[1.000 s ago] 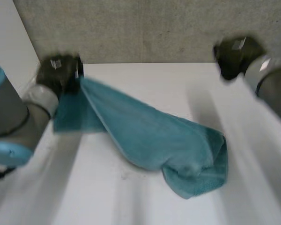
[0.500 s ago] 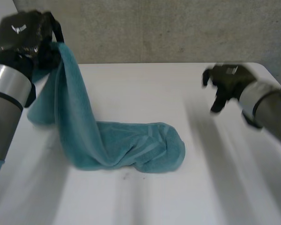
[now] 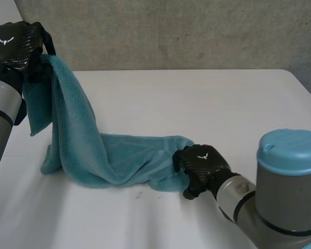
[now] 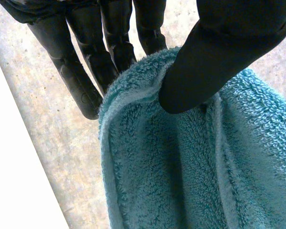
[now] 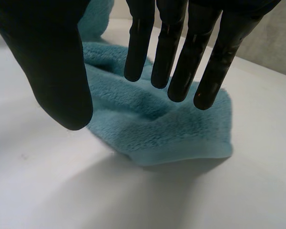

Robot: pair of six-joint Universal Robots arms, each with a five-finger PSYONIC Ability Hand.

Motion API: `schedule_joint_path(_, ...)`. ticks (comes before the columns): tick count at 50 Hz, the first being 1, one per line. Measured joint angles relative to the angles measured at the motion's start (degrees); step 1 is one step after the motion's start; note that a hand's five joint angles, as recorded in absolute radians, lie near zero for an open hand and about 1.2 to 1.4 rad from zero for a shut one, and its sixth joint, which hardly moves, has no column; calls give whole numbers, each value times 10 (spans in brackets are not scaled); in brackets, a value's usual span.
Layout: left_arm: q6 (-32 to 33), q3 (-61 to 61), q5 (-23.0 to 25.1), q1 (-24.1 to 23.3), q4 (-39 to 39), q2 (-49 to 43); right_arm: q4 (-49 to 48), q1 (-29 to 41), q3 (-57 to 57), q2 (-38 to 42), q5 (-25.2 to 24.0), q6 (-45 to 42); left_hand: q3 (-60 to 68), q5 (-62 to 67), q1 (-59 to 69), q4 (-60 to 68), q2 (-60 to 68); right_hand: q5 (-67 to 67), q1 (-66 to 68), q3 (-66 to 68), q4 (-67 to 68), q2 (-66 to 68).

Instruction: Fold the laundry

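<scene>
A teal towel (image 3: 93, 150) hangs from my left hand (image 3: 15, 44), which is raised at the table's back left. In the left wrist view the thumb (image 4: 214, 62) pinches the towel's upper edge (image 4: 190, 181) against the fingers. From there the towel drapes down to the table and lies bunched toward the middle. My right hand (image 3: 202, 166) sits low at the towel's right end near the front. In the right wrist view its fingers (image 5: 190, 52) are straight and spread from the thumb, hovering just over the folded end of the towel (image 5: 157, 124).
The white table (image 3: 197, 104) runs back to a grey wall (image 3: 171, 31), and its right edge (image 3: 303, 85) shows at the far right. My right arm's blue-capped joint (image 3: 290, 155) stands at the front right.
My right hand has swung from the back right down to the towel's low end, fingers opening. My left hand kept the towel raised, and the towel slid left.
</scene>
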Motion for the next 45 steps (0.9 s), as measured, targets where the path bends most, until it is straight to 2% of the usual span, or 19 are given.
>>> schedule_joint_path(20, -3, -19, 1, 10, 3, -9, -38, 37, -80, 129, 9, -8, 0, 0, 0, 0, 0, 8, 5, 7, 7, 7)
schedule_joint_path(35, -2, -24, 1, 11, 6, -18, -71, 38, -102, 160, 34, -66, 0, 0, 0, 0, 0, 34, 32, 36, 36, 37)
schedule_joint_path(45, -3, -25, 1, 11, 6, -22, -69, 38, -121, 177, 39, -72, 0, 0, 0, 0, 0, 44, 42, 48, 47, 48)
